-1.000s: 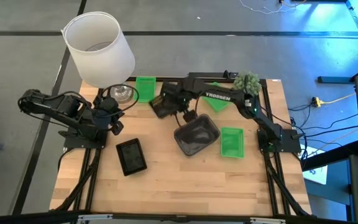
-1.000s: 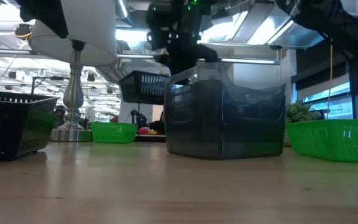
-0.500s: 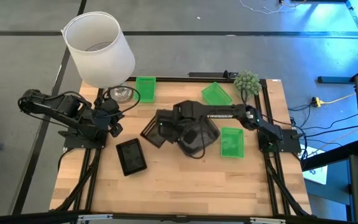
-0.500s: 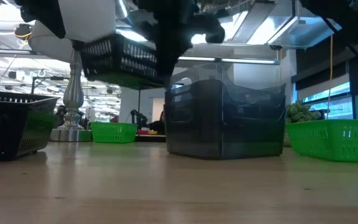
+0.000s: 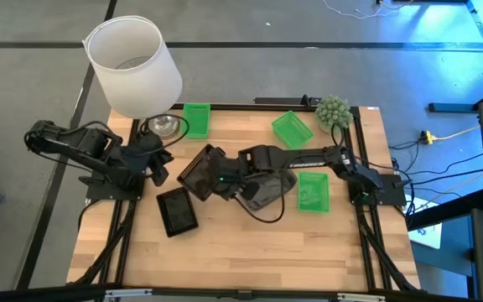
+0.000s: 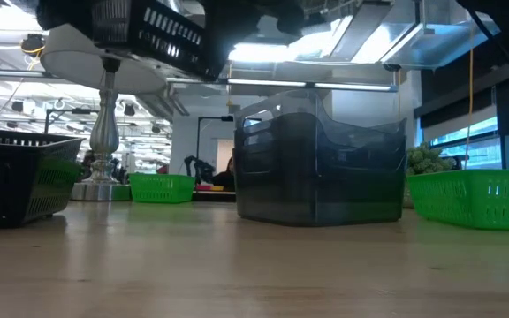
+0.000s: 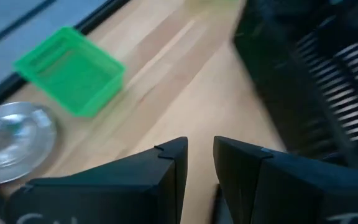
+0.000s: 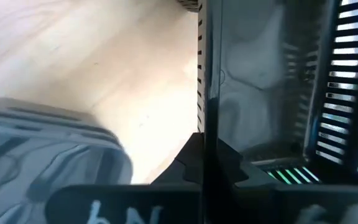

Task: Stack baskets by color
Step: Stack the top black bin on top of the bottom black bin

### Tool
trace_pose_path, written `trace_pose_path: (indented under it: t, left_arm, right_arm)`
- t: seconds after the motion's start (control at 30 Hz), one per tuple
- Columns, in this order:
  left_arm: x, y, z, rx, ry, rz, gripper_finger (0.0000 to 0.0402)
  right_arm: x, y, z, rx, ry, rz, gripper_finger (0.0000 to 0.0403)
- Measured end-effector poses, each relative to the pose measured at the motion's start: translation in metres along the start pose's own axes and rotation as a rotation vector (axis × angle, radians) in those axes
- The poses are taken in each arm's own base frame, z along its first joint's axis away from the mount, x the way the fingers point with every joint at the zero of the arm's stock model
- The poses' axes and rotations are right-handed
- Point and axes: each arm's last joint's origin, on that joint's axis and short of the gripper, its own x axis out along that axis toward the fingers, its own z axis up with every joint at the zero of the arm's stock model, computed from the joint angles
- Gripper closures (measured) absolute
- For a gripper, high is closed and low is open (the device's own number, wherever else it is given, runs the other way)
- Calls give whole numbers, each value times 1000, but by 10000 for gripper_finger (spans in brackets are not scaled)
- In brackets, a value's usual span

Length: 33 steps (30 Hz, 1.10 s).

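From above we see the right gripper clamped on the wall of a black basket, carried clear of the table between the lamp base and the grey basket. A second black basket sits on the wood below it. The left gripper waits near the lamp base, fingers slightly parted around nothing. Green baskets lie apart; whether any are stacked is hard to judge
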Motion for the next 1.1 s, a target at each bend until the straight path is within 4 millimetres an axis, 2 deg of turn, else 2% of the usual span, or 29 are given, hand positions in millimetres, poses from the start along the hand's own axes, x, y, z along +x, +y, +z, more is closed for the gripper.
trace_pose_path:
  t: [0.27, 0.5, 0.93, 1.1]
  left_arm:
    - [-2, -15, 10, 24, -32, -209, 333]
    - [-5, -23, 17, 58, -118, -290, 333]
    - [-4, -17, 17, 109, -184, -131, 333]
    - [-4, -16, 17, 72, -187, -125, 333]
  right_arm:
    - [-1, -2, 3, 89, 30, -76, 403]
    - [-1, -2, 4, 132, 29, -78, 403]
    - [-1, 0, 2, 150, 41, -58, 403]
    - [-1, 2, 0, 192, 31, -19, 403]
